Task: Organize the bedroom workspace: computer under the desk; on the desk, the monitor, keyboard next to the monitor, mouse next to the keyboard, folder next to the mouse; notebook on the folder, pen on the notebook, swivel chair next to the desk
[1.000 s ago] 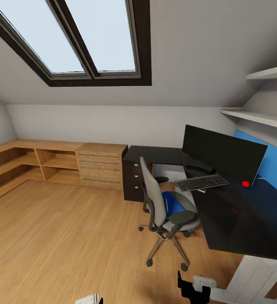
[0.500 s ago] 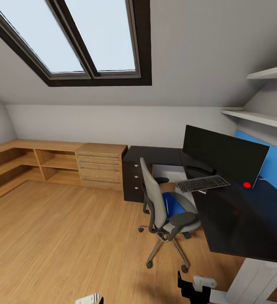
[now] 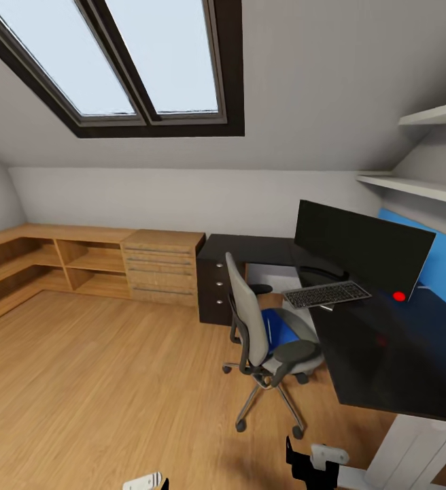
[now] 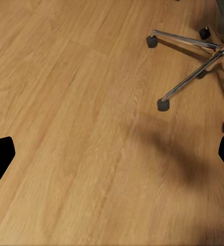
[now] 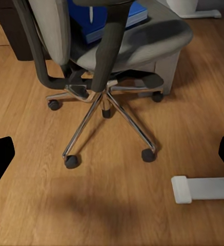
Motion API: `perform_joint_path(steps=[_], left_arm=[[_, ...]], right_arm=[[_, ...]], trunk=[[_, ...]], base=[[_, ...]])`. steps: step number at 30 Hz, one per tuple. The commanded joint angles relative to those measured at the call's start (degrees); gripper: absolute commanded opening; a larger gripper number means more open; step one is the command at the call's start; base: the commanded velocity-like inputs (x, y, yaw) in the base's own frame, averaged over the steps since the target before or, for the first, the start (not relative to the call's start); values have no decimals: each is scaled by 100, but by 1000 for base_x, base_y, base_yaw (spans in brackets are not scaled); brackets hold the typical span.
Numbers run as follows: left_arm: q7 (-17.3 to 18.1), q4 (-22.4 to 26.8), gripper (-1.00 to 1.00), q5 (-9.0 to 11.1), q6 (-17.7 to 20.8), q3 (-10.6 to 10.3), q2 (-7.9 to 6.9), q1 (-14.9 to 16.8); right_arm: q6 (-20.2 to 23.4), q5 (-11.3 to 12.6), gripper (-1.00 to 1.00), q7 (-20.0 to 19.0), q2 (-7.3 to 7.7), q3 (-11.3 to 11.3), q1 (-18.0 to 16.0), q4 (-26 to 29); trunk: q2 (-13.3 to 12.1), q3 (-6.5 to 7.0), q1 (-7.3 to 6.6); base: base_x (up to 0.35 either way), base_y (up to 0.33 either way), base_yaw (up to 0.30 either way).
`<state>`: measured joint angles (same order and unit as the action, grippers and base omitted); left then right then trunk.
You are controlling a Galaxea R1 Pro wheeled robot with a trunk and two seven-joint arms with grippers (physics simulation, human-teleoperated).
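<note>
The swivel chair (image 3: 267, 340) stood on the wooden floor (image 3: 100, 381) just beside the black desk (image 3: 386, 354), with the blue folder (image 3: 279, 328) lying on its seat and a slim whitish pen (image 5: 90, 14) on top of the folder. The monitor (image 3: 359, 248) and the keyboard (image 3: 326, 295) sat on the desk, the keyboard in front of the screen. The left claw (image 4: 112, 154) hung over bare floor, spread wide and empty; the right claw (image 5: 112, 154), equally wide, faced the chair's chrome base.
</note>
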<state>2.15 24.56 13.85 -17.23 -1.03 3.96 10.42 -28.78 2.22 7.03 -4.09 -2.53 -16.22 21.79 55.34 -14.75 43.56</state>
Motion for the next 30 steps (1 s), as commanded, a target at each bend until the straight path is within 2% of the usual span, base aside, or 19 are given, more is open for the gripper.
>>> perform_joint_path(steps=[1, 30], left_arm=[[23, -5, 100, 60, -18, -14, -1, 4], [-22, -4, 100, 63, -9, -18, 2, 4]], right_arm=[[-23, 26, 100, -17, -4, -20, -4, -4], [-22, 40, 100, -10, -13, -35, -4, -8]], trunk=[[47, -26, 23], [1210, -546, 660]], base=[[0, 0, 0], [0, 0, 0]])
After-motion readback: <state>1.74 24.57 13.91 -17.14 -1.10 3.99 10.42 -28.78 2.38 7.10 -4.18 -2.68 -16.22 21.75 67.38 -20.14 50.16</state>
